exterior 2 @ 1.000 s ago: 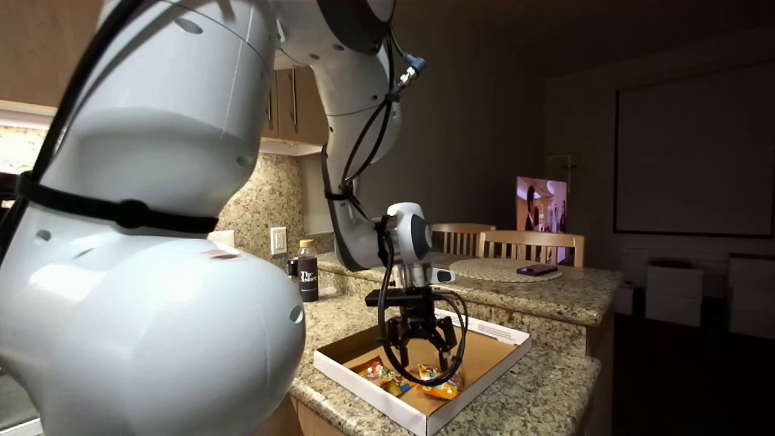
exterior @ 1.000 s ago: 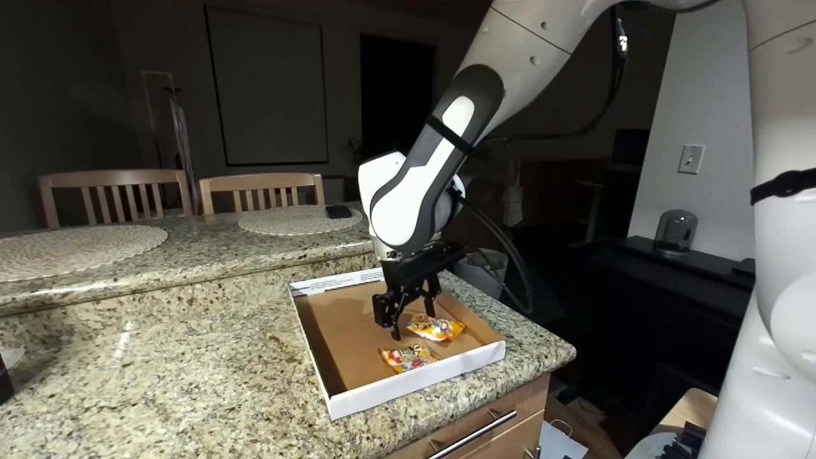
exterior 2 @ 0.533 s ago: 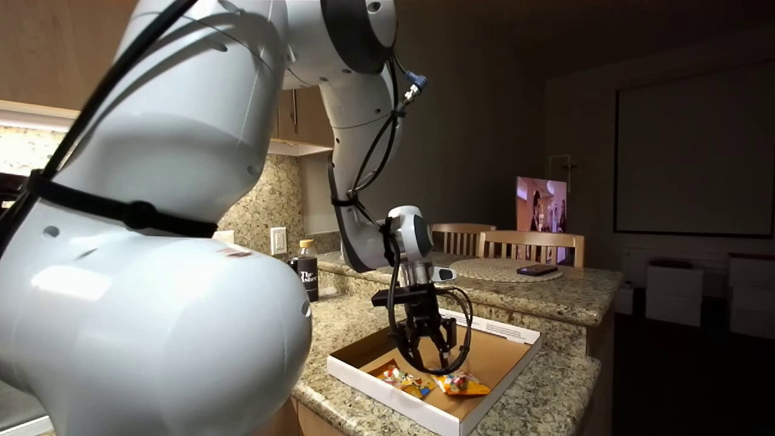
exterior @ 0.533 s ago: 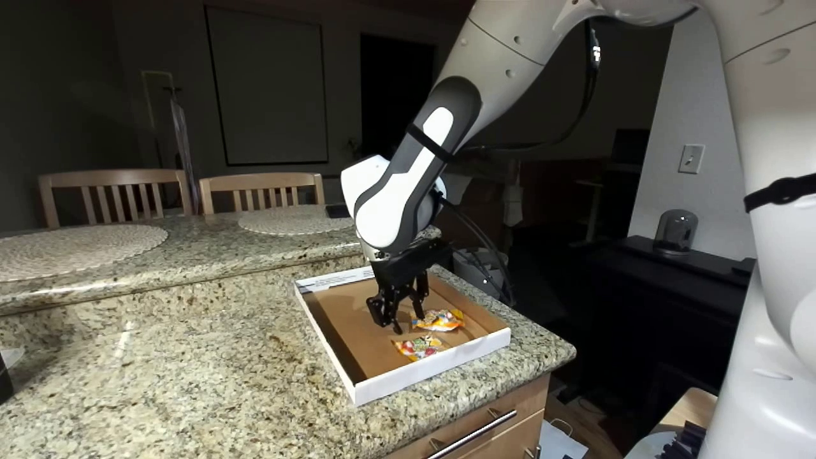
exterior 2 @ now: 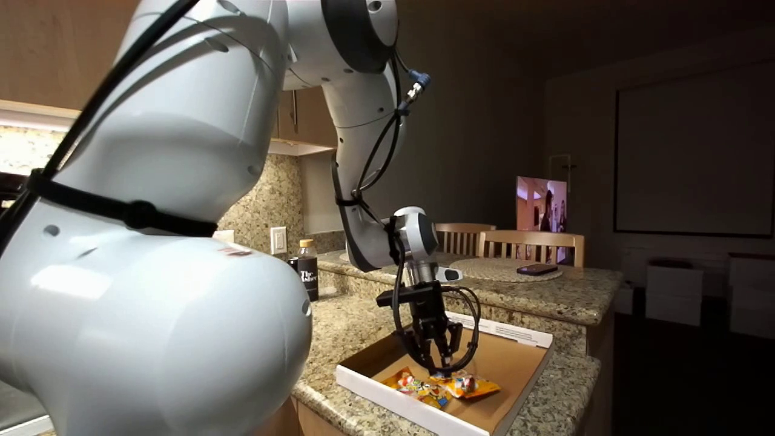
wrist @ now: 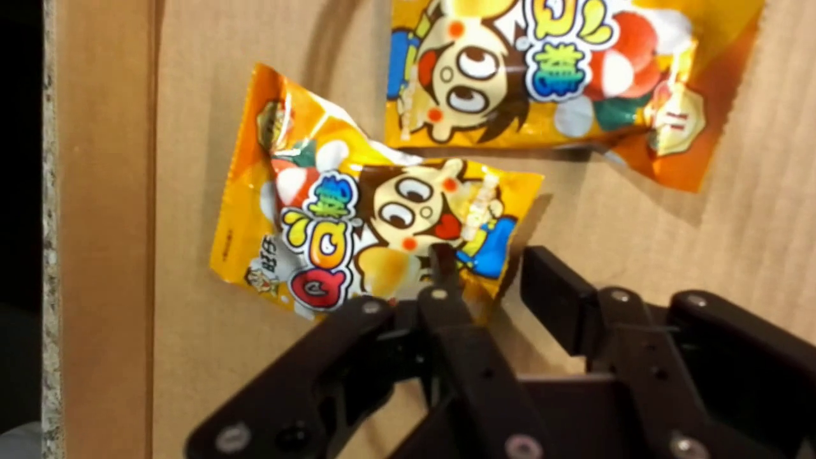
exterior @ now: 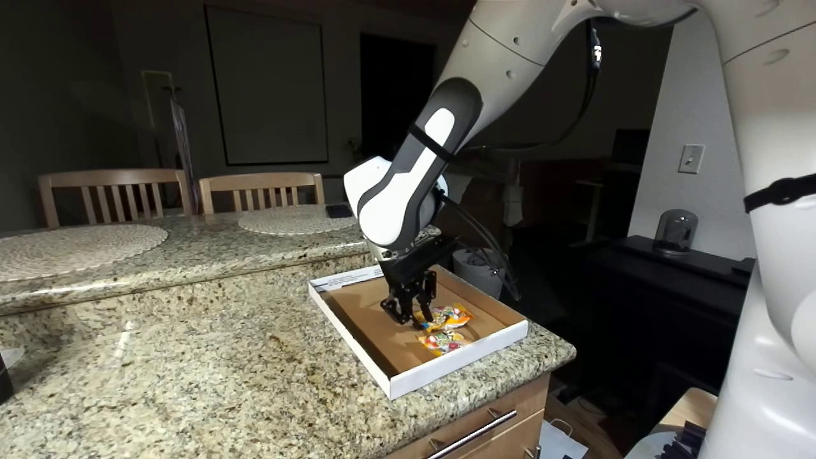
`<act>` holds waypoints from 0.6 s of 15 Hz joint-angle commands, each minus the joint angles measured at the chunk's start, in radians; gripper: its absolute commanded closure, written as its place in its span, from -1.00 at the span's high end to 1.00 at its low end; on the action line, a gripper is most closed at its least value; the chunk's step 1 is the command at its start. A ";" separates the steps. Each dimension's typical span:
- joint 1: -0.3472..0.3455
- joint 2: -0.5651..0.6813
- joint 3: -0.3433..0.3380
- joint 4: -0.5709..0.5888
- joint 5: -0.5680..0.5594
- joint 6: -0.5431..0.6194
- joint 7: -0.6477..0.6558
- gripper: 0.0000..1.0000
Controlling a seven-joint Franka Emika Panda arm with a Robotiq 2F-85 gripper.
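Observation:
Two yellow-orange candy packets with a cartoon face lie in a shallow white-walled cardboard box (exterior: 459,359). My gripper (wrist: 498,277) points down into the box, jaws partly apart. In the wrist view one finger (wrist: 444,271) overlaps the corner of the nearer packet (wrist: 382,217), and the other finger (wrist: 554,299) stands beside that corner over bare cardboard. Whether either finger touches the packet I cannot tell. Nothing is held between them. The second packet (wrist: 567,83) lies alongside. Both packets show in both exterior views, the nearer one (exterior 2: 475,386) just beyond the gripper (exterior 2: 437,363).
The box sits near the right end of a granite counter (exterior: 255,357), where the edge drops off beside a bin (exterior: 478,274). A raised ledge (exterior: 191,274) behind it bears round placemats and a phone (exterior 2: 537,269). A dark bottle (exterior 2: 307,272) stands behind the arm.
The jaws have drawn closer together. The box and packets have slid rightward in both exterior views. My gripper has shifted and ended up closer to the nearer packet.

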 commanded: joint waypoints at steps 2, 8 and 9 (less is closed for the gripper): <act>-0.011 -0.024 -0.009 -0.010 -0.011 -0.036 0.011 0.44; -0.022 -0.016 -0.025 0.002 -0.012 -0.083 0.016 0.15; -0.022 -0.017 -0.026 0.002 -0.012 -0.091 0.014 0.13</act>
